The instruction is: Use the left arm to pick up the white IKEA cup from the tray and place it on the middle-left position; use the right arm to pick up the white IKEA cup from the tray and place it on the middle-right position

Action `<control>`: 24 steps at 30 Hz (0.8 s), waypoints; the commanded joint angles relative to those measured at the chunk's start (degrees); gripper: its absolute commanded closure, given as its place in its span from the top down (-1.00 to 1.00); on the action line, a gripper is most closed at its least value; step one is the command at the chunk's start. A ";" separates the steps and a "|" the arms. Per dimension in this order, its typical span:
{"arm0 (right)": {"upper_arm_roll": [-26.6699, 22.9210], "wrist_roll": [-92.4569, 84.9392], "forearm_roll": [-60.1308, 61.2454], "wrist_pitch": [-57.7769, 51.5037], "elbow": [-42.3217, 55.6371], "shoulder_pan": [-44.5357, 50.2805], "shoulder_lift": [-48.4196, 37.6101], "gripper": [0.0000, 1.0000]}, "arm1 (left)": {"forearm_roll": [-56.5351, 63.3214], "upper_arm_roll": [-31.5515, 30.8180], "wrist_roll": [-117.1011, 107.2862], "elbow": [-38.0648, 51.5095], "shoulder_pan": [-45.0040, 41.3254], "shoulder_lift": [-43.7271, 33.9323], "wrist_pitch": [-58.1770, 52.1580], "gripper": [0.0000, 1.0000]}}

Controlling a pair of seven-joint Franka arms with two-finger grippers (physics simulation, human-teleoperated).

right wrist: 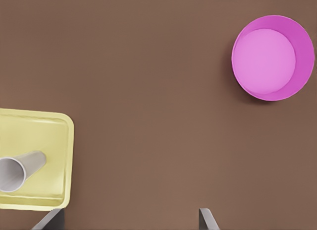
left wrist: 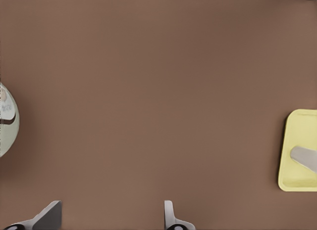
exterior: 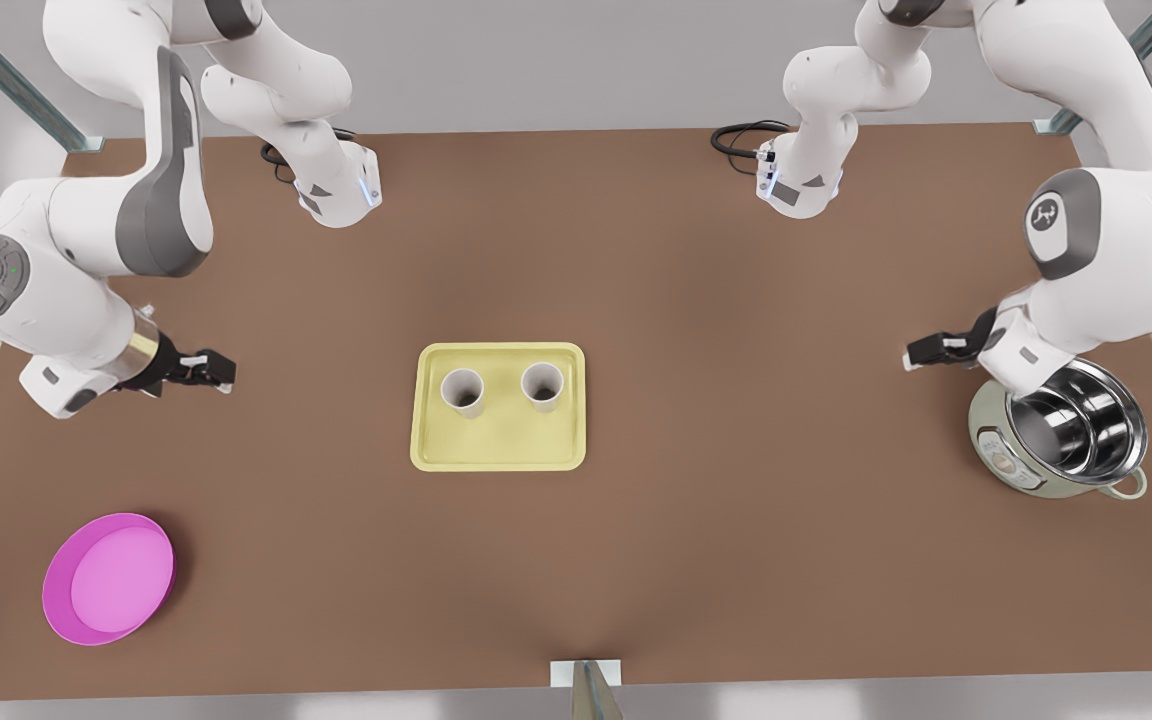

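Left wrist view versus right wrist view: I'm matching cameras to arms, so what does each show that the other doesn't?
Left wrist view, not the right: the edge of a pale green cooker. Right wrist view, not the left: the magenta bowl. Both share the brown table, the yellow tray with a white cup on it, and that arm's own open gripper: left gripper, right gripper.

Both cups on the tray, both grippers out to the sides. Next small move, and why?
Probably move the left gripper, open over bare table near the pot on the front view's right, toward the nearer cup. That cup and the other cup stand upright on the tray, ungrasped. The right gripper, also open, waits on the front view's left.
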 commanded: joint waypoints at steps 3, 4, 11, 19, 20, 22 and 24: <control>-0.26 -1.18 0.18 3.92 0.06 0.02 0.31 1.00 | 0.70 -0.08 -0.27 -0.04 -0.35 0.18 4.72 1.00; -0.26 -1.18 0.18 3.92 0.06 0.02 0.31 1.00 | 0.79 -0.17 0.17 -0.31 -1.66 0.27 4.28 1.00; -0.26 -1.71 0.18 3.92 -0.03 0.02 0.48 1.00 | 1.22 0.10 0.52 2.42 -9.58 3.25 2.96 1.00; 0.35 2.15 5.27 14.82 -8.29 6.43 7.34 1.00 | 4.48 -0.08 -10.73 2.33 -12.65 5.63 0.23 1.00; 0.35 5.15 6.68 16.75 -10.22 7.22 7.16 1.00 | 3.95 -0.08 -10.82 2.24 -12.65 5.63 0.06 1.00; 0.71 8.31 6.68 25.54 -18.22 9.33 5.49 1.00 | 3.78 -0.17 -10.82 1.98 -12.74 5.71 0.06 1.00; 0.88 12.27 6.68 31.26 -23.32 12.58 4.70 1.00 | 3.78 -0.17 -10.64 2.15 -12.74 5.54 -0.38 1.00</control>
